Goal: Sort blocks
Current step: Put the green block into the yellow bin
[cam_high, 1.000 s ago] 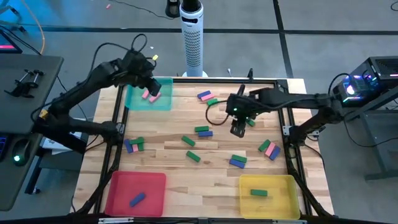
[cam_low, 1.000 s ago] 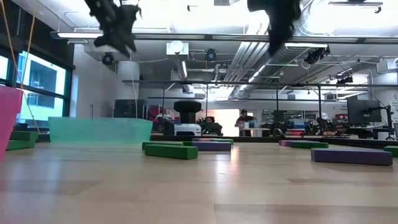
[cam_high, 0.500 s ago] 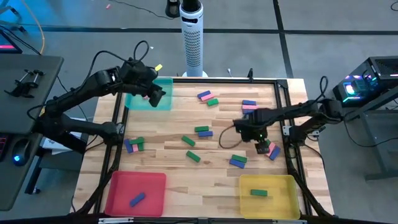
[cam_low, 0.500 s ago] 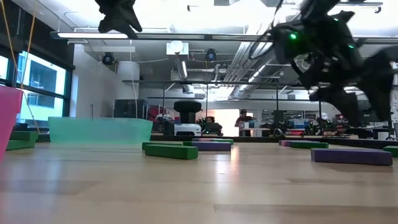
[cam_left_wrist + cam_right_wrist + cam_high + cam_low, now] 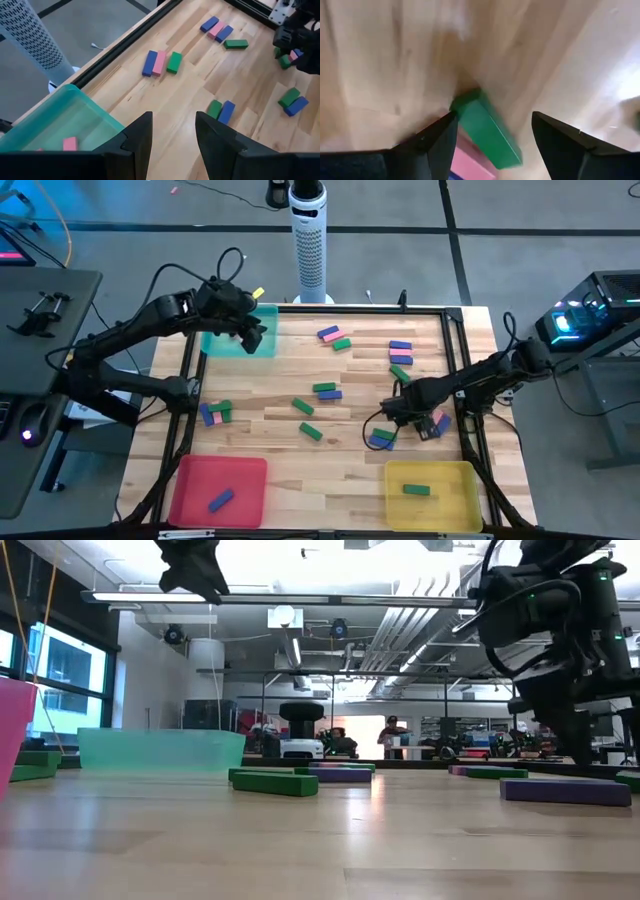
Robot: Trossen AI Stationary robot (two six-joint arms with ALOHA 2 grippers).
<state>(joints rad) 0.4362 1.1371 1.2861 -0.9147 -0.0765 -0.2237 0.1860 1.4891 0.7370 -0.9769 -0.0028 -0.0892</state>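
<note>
Pink, blue and green blocks lie scattered on the wooden table. My right gripper is open and low over a cluster of blocks near the table's right edge. In the right wrist view its fingers stand on either side of a green block, which lies flat beside a pink one. Whether they touch it, I cannot tell. My left gripper hangs open and empty above the teal tray. A pink block lies in that tray.
A red tray at the near left holds a blue block. A yellow tray at the near right holds a green block. A green and blue pair lies just left of my right gripper. Black frame rails edge the table.
My right gripper has swung from the middle of the table toward the near right and come down low onto the block cluster by the right edge. My left gripper has stayed high over the teal tray, shifting only slightly.
</note>
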